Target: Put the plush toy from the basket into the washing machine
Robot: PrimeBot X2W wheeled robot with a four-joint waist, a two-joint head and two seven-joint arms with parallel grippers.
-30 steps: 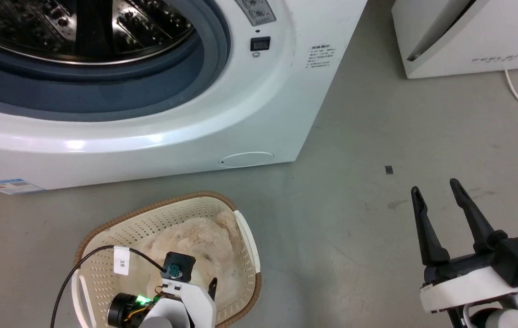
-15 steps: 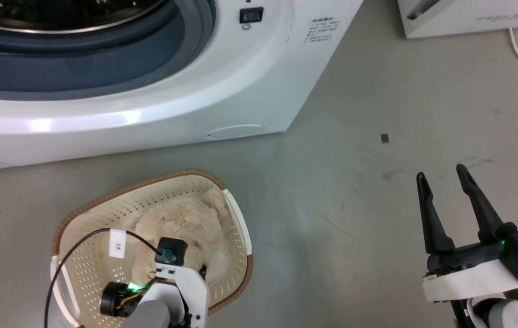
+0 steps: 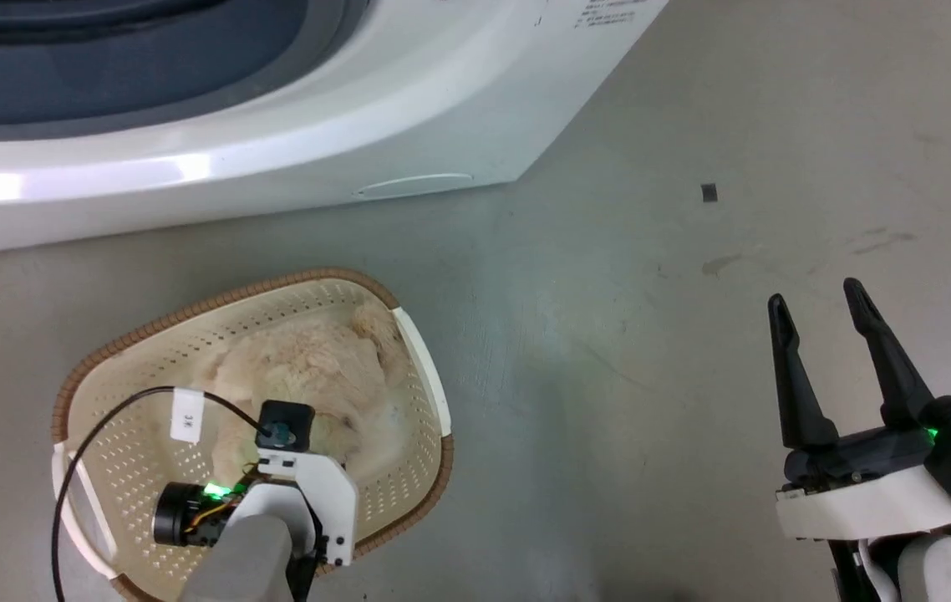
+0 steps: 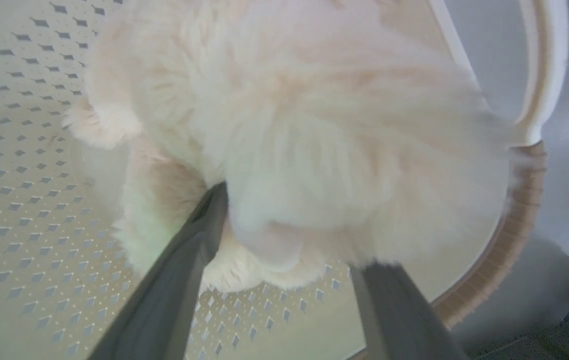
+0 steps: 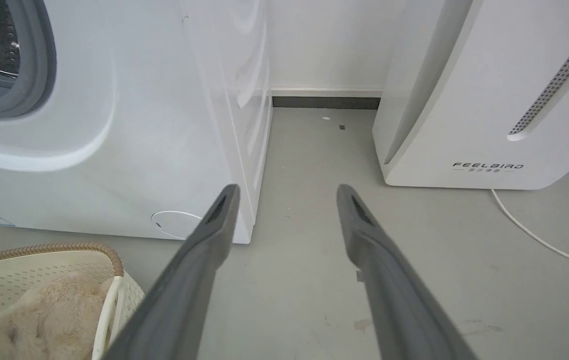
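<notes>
At lower left of the head view the plush toy (image 3: 308,368) is seen lying in the basket (image 3: 225,298), straddled by the wide-spread jaws of the left gripper (image 4: 292,230). The right gripper (image 3: 815,294) is held open, empty, at lower right.

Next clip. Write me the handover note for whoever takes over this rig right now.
Left gripper: open, down inside the basket, fingers on either side of part of the plush toy, one pressed into the fur; not closed on it.
Right gripper: open, holding nothing, above the floor to the right of the basket.
Washing machine: just beyond the basket, grey-sealed porthole uncovered.
Done: reach down to the toy, which lies in the basket.
Left: close on it, lift it, carry it to the porthole, release it in the drum.
</notes>
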